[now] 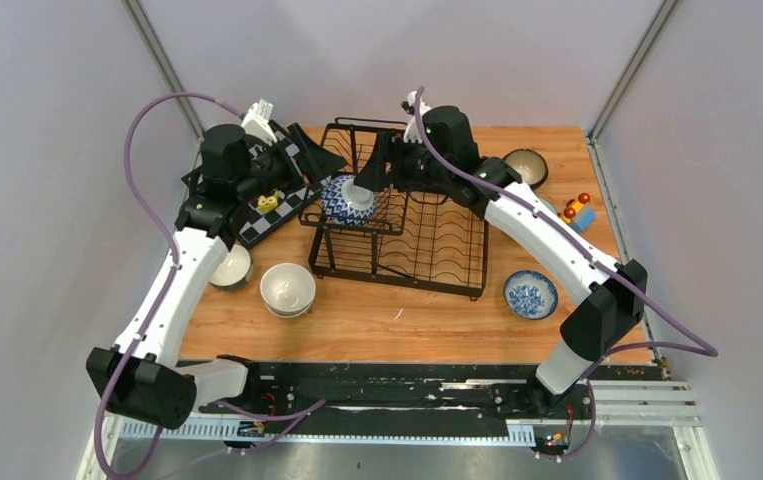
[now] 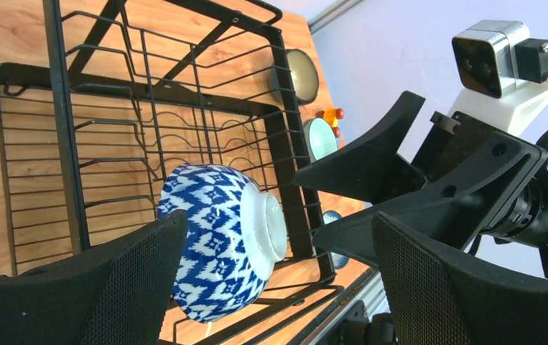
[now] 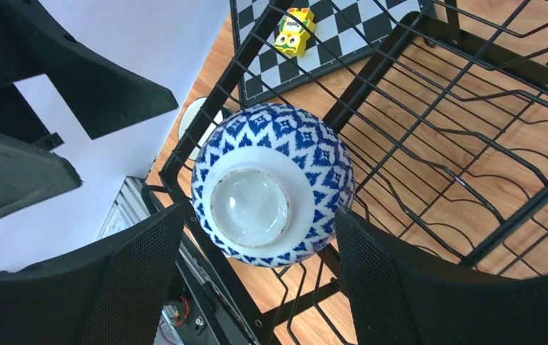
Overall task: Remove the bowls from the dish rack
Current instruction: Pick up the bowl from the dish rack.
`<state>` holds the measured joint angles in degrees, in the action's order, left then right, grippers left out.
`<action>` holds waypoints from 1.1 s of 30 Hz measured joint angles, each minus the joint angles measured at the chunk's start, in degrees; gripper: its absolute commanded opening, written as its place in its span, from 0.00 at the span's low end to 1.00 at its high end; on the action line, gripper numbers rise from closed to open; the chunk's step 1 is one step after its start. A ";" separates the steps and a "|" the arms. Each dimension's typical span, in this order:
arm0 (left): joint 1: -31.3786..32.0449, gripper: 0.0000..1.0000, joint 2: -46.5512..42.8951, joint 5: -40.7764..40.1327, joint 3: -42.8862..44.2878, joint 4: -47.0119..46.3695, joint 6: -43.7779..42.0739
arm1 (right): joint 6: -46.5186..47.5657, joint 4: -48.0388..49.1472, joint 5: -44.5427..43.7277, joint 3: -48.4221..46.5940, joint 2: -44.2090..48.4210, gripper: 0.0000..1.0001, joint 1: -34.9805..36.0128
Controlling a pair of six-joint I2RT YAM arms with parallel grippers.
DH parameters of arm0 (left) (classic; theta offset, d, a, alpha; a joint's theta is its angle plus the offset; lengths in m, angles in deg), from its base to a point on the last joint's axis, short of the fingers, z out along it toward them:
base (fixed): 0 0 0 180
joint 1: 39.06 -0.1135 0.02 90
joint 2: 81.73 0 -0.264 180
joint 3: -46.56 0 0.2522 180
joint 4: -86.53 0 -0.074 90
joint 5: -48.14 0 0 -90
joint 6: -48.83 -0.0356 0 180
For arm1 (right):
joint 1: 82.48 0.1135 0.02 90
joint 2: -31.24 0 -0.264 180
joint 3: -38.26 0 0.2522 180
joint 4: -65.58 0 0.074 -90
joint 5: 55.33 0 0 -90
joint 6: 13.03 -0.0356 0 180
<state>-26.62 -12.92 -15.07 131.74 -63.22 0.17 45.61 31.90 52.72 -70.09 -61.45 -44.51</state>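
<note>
1. Wood-grain surface [image 1: 407,320], grey walls around. At its left a half-hidden bowl [image 1: 232,268] sits under the left arm, with a white bowl [image 1: 287,288] just beside it, both out of the rack.
2. Left claw [image 1: 317,158] hangs wide and holds nothing, at the left end of the rack.
3. Dish rack [image 1: 427,240] in the middle holds one blue-and-white bowl [image 3: 274,180], upside down at the left end of the raised basket.
4. Right claw [image 3: 260,215] is above it, jaws wide to either side, not gripping.
5. Right of the rack, a flowered bowl [image 1: 530,294] and a dark bowl [image 1: 525,166] rest on the wood.
6. Unloading looks nearly done. This seems the only bowl left to lift out.
</note>
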 measured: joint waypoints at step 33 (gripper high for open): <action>-0.39 0.91 0.66 -3.96 -0.33 10.51 -3.15 | -6.64 8.17 6.23 1.42 -4.98 0.69 1.01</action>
<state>-27.01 -12.26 -19.03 131.41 -52.71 -2.98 38.97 40.07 58.94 -68.67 -66.43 -43.50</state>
